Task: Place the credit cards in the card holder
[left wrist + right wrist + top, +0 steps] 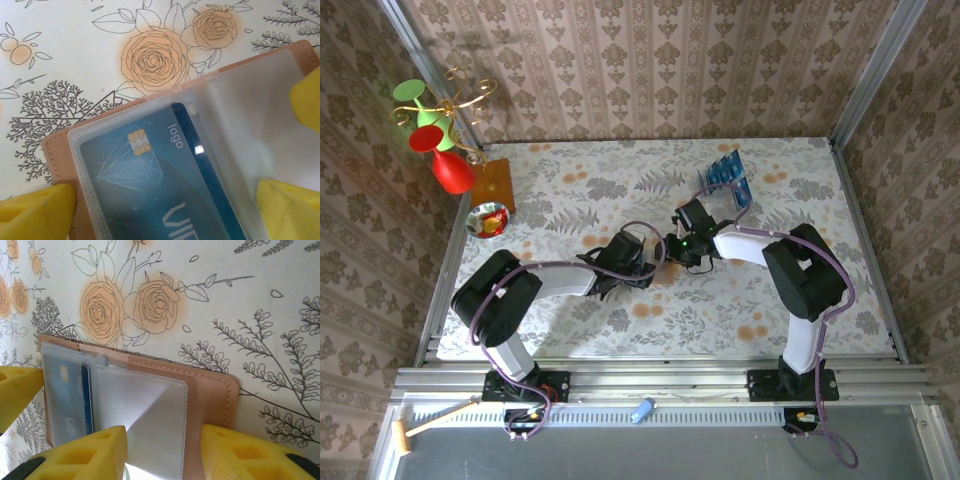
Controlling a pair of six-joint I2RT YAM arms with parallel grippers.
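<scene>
Left wrist view has one card [150, 180] seated in a clear sleeve of the open wallet [240, 125], which lies at the centre of the top view. More cards [723, 168] wait in the rack [745, 192] at upper right, so most is left, I judge. The left gripper [165, 200] gapes wide over the wallet, gripping nothing. The right gripper [162, 437] is partly open astride the empty sleeve. Goblets [435, 150] and a board [492, 185] at upper left obstruct nothing.

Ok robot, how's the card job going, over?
Left tool open, right tool open, both over the card holder. One credit card in its clear sleeve. More cards wait in the rack. Nothing blocking.
</scene>
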